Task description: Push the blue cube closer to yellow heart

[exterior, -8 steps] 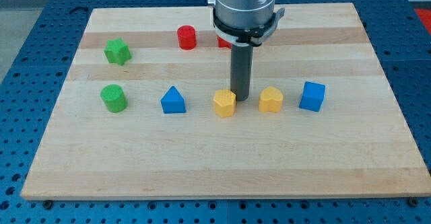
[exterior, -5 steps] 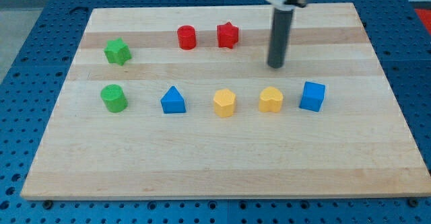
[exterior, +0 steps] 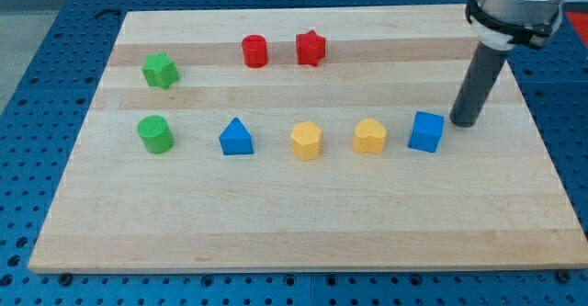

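Since the earlier frames, my tip (exterior: 464, 123) has travelled from between the two yellow blocks, up and across toward the view's right, and now rests on the board just to the right of the blue cube (exterior: 425, 131) and slightly above it. None of the blocks has shifted in that time.

The arm carries no claw or jaws. It ends in a plain dark rod, so nothing is open, closed or clamped. A narrow strip of bare wood shows between the rod's end and the cube's upper right corner, and contact cannot be confirmed.

The blue cube stands near the view's right end of the lower row. Just to its left, with a small gap between them, is the yellow heart (exterior: 369, 136). These two blocks are apart, not touching.

Further left along the same row are:
- a yellow block (exterior: 307, 141), its shape many-sided but not clearly readable
- a blue triangular block (exterior: 236, 137)
- a green cylinder (exterior: 155, 134) near the view's left

In the upper row, a green star (exterior: 160, 70) sits at the left. A red cylinder (exterior: 254, 51) and a red star (exterior: 311, 48) sit side by side near the top centre, well apart from my tip.

All blocks rest on the wooden board (exterior: 303, 223), which lies on a blue perforated table (exterior: 37, 39).
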Controlling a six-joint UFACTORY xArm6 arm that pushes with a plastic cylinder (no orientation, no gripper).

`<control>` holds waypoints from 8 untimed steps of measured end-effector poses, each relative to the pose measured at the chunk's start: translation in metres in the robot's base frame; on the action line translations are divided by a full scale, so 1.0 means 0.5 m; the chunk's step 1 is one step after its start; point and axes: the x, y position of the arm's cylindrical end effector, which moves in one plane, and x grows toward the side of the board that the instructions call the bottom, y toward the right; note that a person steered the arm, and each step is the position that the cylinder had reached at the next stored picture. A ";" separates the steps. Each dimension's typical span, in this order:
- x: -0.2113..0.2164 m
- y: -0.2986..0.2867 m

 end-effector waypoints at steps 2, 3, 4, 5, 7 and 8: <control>0.024 -0.004; 0.024 -0.038; 0.024 -0.057; 0.024 -0.069; 0.024 -0.090; 0.024 -0.113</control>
